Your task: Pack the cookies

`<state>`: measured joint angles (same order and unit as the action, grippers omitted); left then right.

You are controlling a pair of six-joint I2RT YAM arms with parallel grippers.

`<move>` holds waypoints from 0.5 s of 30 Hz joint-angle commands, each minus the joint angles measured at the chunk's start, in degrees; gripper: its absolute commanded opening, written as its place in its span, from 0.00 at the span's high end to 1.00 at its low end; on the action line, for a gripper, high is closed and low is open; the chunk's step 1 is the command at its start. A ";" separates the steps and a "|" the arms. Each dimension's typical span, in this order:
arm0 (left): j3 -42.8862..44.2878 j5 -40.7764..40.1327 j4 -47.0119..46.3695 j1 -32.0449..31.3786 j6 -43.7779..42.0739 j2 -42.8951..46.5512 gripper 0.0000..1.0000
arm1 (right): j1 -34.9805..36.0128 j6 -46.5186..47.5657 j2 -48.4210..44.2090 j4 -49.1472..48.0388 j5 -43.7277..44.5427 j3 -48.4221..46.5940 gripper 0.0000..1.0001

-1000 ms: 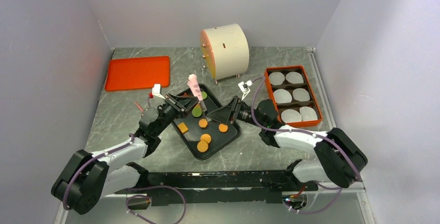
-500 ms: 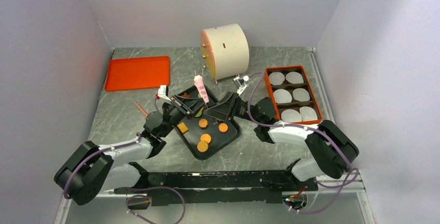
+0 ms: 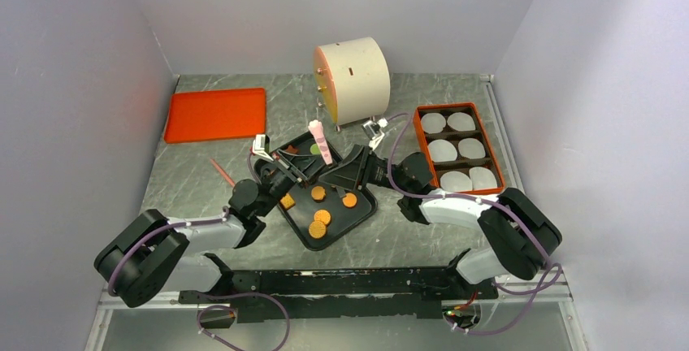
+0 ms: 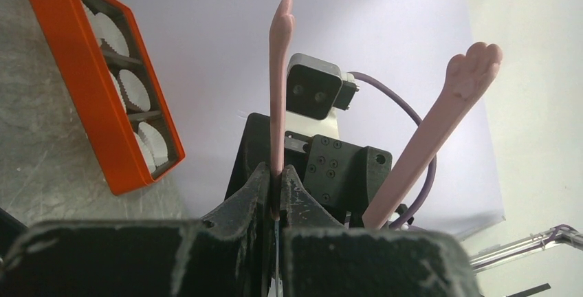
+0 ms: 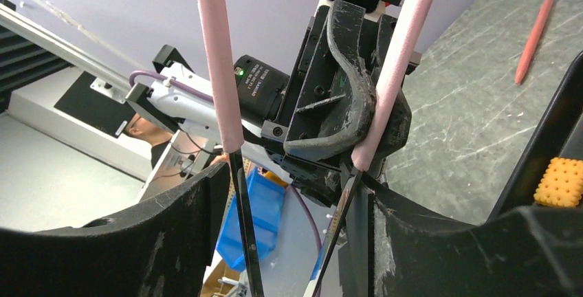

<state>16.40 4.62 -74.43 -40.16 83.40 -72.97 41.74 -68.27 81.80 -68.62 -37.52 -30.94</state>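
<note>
Several orange round cookies (image 3: pixel 318 192), an orange square one (image 3: pixel 286 201) and a green one (image 3: pixel 314 149) lie in a black tray (image 3: pixel 357 217). The square cookie also shows in the right wrist view (image 5: pixel 562 181). My left gripper (image 3: pixel 302 164) is shut on one arm of pink tongs (image 3: pixel 320 140), which stand upright over the tray. In the left wrist view the gripper (image 4: pixel 276 194) pinches that arm (image 4: pixel 278 91) while the other arm (image 4: pixel 440 125) splays right. My right gripper (image 3: pixel 341 174) is open; in its wrist view (image 5: pixel 295 194) its jaws stand either side of both tong arms (image 5: pixel 218 70).
An orange box (image 3: pixel 457 149) with white paper liners stands at the right, also in the left wrist view (image 4: pixel 103 91). An orange lid (image 3: pixel 215 114) lies back left. A cream cylinder (image 3: pixel 351 79) stands behind the tray. A thin red stick (image 3: pixel 219 170) lies left of the tray.
My left gripper has carried the pink tongs right and up. My right gripper has moved left up to the tongs, its jaws now around them.
</note>
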 commanded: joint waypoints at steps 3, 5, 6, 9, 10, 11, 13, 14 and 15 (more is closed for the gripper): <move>0.11 -1.36 -4.73 -0.71 -1.79 0.99 0.95 | 0.30 1.38 -2.24 -2.94 -1.85 -2.25 0.36; -0.37 -1.65 -4.55 -0.69 -1.95 1.51 0.95 | 0.23 2.07 -3.06 -2.46 -2.08 -1.82 0.36; -0.27 -1.55 -4.20 -0.69 -2.12 1.78 0.95 | 0.19 2.39 -3.50 -2.03 -2.04 -1.71 0.35; 0.10 -0.60 -2.86 -0.71 -2.89 2.57 0.95 | 0.05 3.71 -5.19 -0.09 -2.12 -1.65 0.34; 0.38 -0.24 -2.15 -0.71 -3.22 2.87 0.95 | -0.10 4.20 -5.68 0.87 -2.12 -1.68 0.34; 0.53 -0.01 -1.30 -0.71 -3.36 3.18 0.95 | -0.16 4.63 -6.23 1.32 -2.21 -1.82 0.34; 0.84 0.18 0.43 -0.66 -3.68 3.88 0.95 | -0.35 5.83 -7.20 3.51 -2.17 -2.21 0.34; 0.92 0.28 1.18 -0.68 -4.01 4.15 0.95 | -0.42 6.39 -7.57 4.18 -2.13 -2.40 0.34; 1.06 0.33 1.89 -0.70 -4.17 4.41 0.95 | -0.39 6.88 -7.92 4.67 -2.12 -2.43 0.34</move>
<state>16.34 4.54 -74.59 -40.84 81.56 -70.22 41.67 -64.93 76.86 -64.03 -39.07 -31.07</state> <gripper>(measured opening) 0.087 0.661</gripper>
